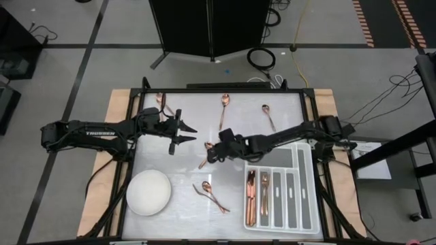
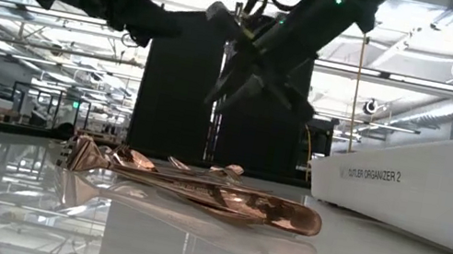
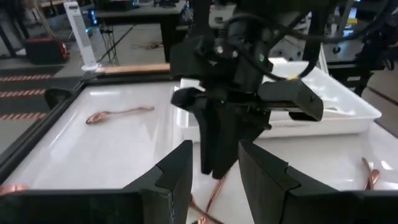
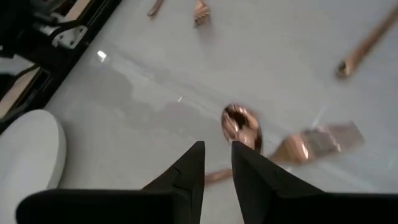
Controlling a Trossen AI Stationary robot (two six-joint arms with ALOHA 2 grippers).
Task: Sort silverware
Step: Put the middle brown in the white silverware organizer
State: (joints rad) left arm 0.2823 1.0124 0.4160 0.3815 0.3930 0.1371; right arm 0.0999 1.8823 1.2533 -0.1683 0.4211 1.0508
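Copper silverware lies flat about the white table top. Two pieces lie at the far left, a spoon [image 1: 223, 102] and another spoon [image 1: 268, 116] at the far middle, and two pieces [image 1: 211, 194] near the front. A spoon [image 4: 241, 126] and a fork [image 4: 323, 140] lie crossed right under my right gripper [image 1: 212, 153]. My right gripper [image 4: 217, 149] points down above them with a narrow gap, holding nothing. My left gripper [image 1: 186, 133] hangs open and empty to its left, above the table.
The grey divided tray [image 1: 303, 197] stands at the front right, with several copper pieces [image 1: 255, 197] in its left slots. A white round bowl [image 1: 148, 192] sits at the front left. A black frame edges the table. The two grippers are close together.
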